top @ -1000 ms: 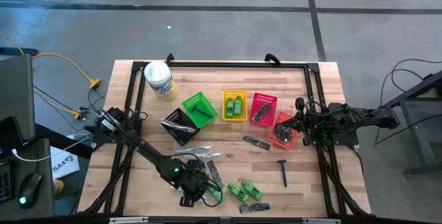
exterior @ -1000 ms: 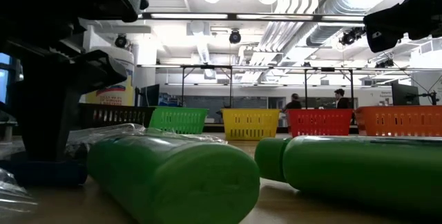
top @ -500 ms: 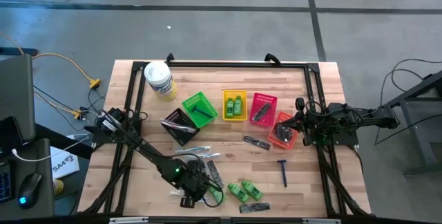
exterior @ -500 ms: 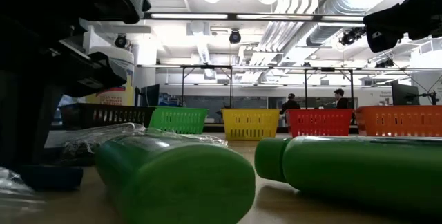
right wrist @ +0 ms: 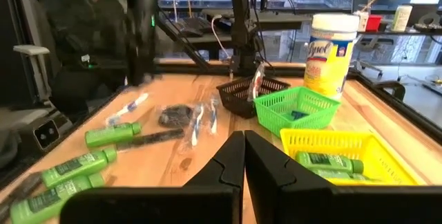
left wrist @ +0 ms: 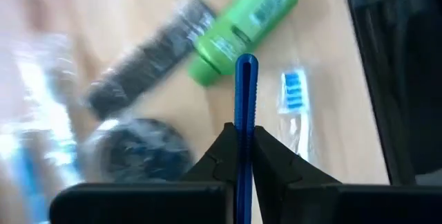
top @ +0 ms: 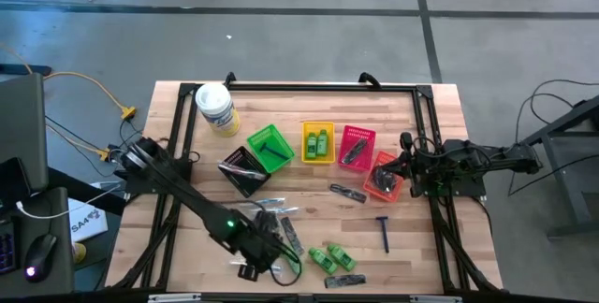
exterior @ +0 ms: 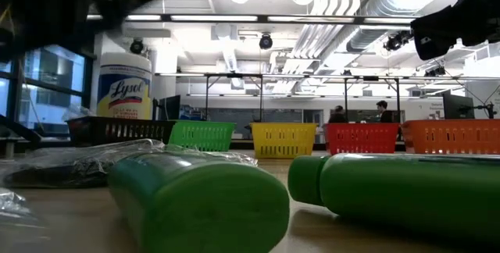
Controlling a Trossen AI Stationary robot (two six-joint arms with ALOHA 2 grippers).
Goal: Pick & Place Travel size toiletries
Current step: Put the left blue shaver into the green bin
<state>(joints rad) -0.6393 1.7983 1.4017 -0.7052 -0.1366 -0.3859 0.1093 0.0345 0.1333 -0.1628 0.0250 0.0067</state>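
Travel size toiletries lie scattered at the table's near edge: green mini bottles (top: 323, 258), a dark comb (top: 342, 281), clear-wrapped sticks (top: 271, 208) and a blue-handled razor (top: 383, 233). My left gripper (left wrist: 245, 131) hangs above them near the front left (top: 255, 264), shut on another blue razor (left wrist: 245, 92), of which only the slim handle shows. Below it lie a green bottle (left wrist: 245, 27), a wrapped comb (left wrist: 148, 54), a round dark packet (left wrist: 135, 151) and a wrapped toothbrush (left wrist: 293, 103). My right gripper (right wrist: 244, 144) waits shut at the right edge (top: 404, 167). My left gripper pinches the blue handle (left wrist: 245, 117) between its two fingers, which lie along it, and the handle's rounded free end (left wrist: 246, 61) sticks out past the fingertips. The fingers slant down from above. The handle is lifted clear of the table. Its other end is hidden behind the fingers.
A row of small baskets stands mid-table: black (top: 245, 167), green (top: 270, 147), yellow (top: 318, 141), red (top: 357, 146) and orange (top: 384, 177). A white tub with a yellow label (top: 215, 107) stands at the far left. Another comb (top: 346, 193) lies near the orange basket.
My left gripper has risen from the table near its front edge, taking the blue thing that lay under it up with it. In the low view it has left the tabletop and only a blurred part shows at the top. The green bottles stay where they lay.
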